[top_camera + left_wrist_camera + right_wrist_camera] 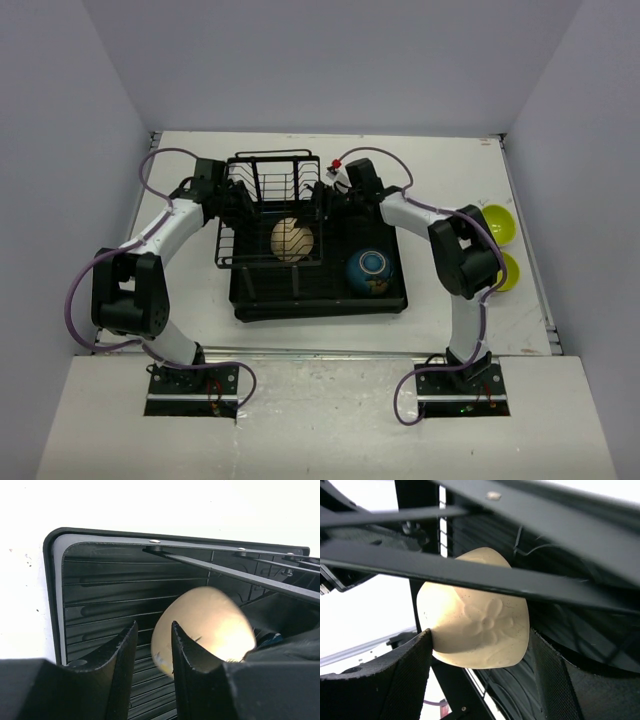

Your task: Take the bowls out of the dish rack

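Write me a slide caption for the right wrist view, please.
Right pincer grips the cream bowl inside the dish rack.

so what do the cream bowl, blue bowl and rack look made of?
Cream bowl: matte, speckled, with an embossed flower. It looks like stoneware, though it could be melamine.
Blue bowl: shiny surface, likely glazed ceramic.
Rack: thin black wires, probably coated metal.
Its tray: ribbed with a soft sheen, and looks like moulded plastic.
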Action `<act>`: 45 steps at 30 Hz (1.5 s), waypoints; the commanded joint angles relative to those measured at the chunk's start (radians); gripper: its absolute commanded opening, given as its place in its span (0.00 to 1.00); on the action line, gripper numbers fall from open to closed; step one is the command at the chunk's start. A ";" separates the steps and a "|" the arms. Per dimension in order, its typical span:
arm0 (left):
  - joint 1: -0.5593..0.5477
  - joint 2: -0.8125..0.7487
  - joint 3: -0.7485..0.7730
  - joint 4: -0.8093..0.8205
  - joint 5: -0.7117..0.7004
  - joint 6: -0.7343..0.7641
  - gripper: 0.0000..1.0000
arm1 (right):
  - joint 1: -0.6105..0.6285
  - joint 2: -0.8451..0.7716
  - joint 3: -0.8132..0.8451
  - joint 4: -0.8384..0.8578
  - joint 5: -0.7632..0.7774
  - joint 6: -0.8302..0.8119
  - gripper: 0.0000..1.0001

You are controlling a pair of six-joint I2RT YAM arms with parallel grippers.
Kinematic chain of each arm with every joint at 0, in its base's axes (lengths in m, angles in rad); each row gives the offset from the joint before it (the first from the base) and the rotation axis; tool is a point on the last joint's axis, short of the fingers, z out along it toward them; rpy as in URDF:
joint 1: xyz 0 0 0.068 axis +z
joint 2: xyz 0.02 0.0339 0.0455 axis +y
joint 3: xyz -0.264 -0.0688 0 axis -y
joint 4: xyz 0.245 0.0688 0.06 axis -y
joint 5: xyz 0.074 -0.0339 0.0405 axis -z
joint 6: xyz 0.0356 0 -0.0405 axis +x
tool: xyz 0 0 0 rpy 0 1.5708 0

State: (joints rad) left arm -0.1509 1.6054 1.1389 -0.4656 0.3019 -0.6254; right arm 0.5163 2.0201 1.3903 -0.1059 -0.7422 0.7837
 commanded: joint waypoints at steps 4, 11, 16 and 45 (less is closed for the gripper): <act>-0.021 -0.021 0.002 -0.007 0.022 0.029 0.35 | -0.036 -0.037 0.114 -0.118 0.063 -0.090 0.73; -0.022 -0.019 0.004 0.001 0.124 0.021 0.32 | -0.047 0.046 0.220 -0.218 0.106 -0.112 0.75; -0.022 -0.027 0.001 -0.007 0.172 0.021 0.32 | -0.048 0.075 0.243 -0.218 0.102 -0.087 0.80; -0.026 0.014 0.028 -0.067 0.180 0.041 0.21 | 0.007 -0.046 0.067 -0.132 0.135 0.057 0.99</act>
State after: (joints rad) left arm -0.1532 1.6054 1.1389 -0.4911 0.4625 -0.6151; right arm 0.5156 2.0056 1.4544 -0.2699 -0.6247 0.7959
